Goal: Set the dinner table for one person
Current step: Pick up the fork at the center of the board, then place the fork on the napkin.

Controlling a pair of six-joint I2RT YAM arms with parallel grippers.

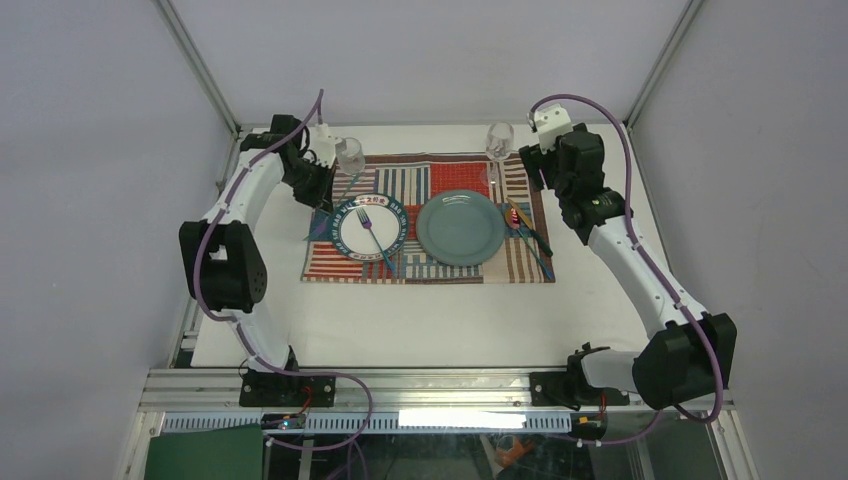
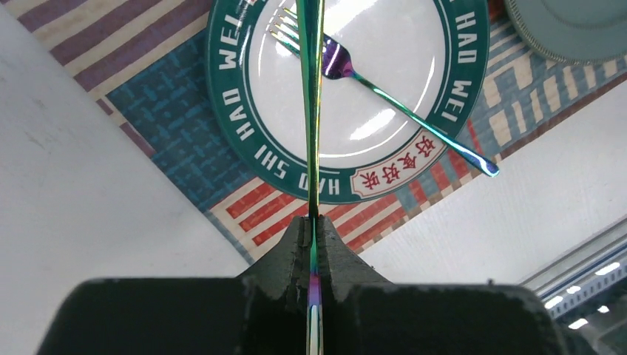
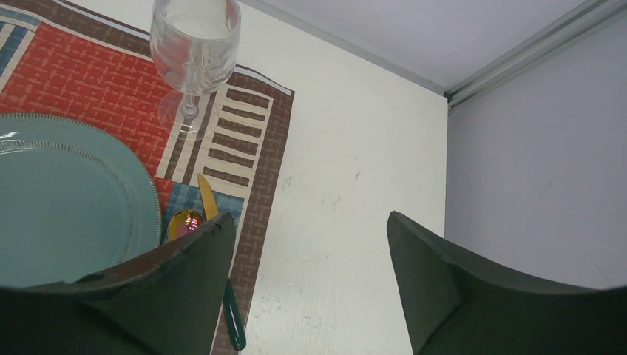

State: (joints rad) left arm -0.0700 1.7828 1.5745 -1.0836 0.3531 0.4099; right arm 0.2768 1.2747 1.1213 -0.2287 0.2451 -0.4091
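On the white dinner table [image 1: 420, 320] lies a striped patchwork placemat [image 1: 430, 265]. It carries a white plate with a green lettered rim [image 2: 458, 89] and a teal plate [image 1: 460, 228]. An iridescent fork [image 2: 384, 96] lies across the white plate. My left gripper [image 2: 314, 222] is shut on a thin iridescent piece of cutlery [image 2: 311, 111], seen edge-on and held above that plate. My right gripper [image 3: 310, 229] is open over bare table beside the mat's right edge. A spoon [image 3: 185, 222] and a green-handled knife [image 3: 233, 318] lie just left of it.
One wine glass [image 3: 194, 44] stands on the mat's far right corner, another glass [image 1: 350, 155] at the far left by the left wrist. Grey walls and aluminium rails [image 1: 440, 385] enclose the table.
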